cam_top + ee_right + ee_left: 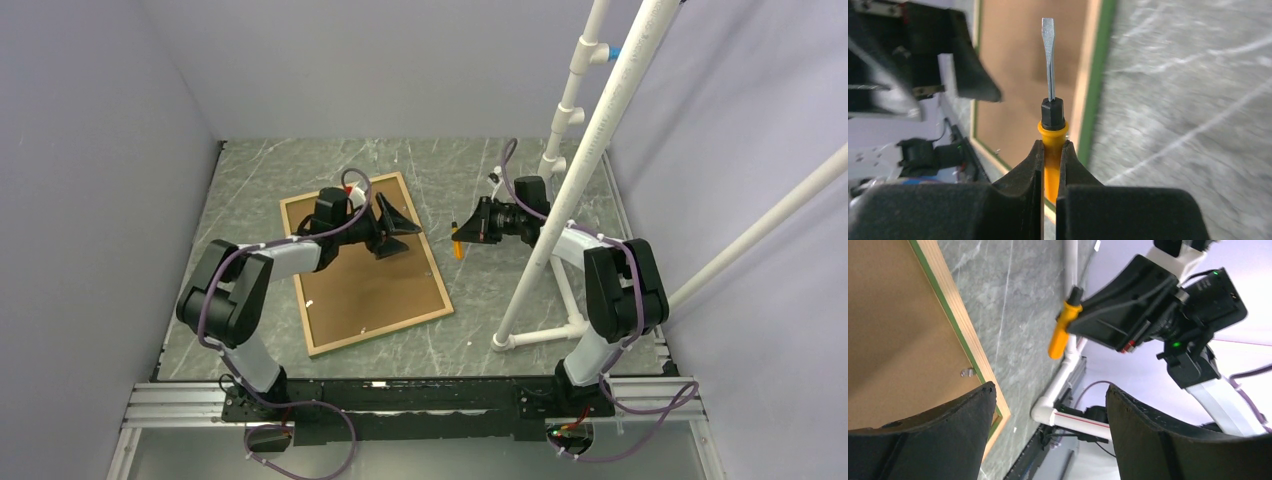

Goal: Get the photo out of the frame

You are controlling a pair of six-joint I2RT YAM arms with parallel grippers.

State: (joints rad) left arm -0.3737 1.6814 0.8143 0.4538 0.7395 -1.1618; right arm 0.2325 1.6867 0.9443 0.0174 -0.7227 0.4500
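Observation:
The frame [382, 333] lies face down on the table, its light wood rim [965, 335] and green edge [1098, 75] around the brown backing board [360, 285]. The photo is hidden beneath that board. My left gripper [398, 238] hovers open over the frame's right side, nothing between its fingers [1050, 387]. A small metal tab [967, 372] sits at the board's edge near it. My right gripper [462, 235] is just right of the frame, shut [1052, 145] on the orange handle of a flat-blade screwdriver [1053, 112], whose blade points toward the back.
A white PVC pipe stand [590, 170] rises at the right, its base [560, 330] on the table beside the right arm. Grey walls close in on the left, back and right. The arms' mounting rail [420, 400] runs along the near edge.

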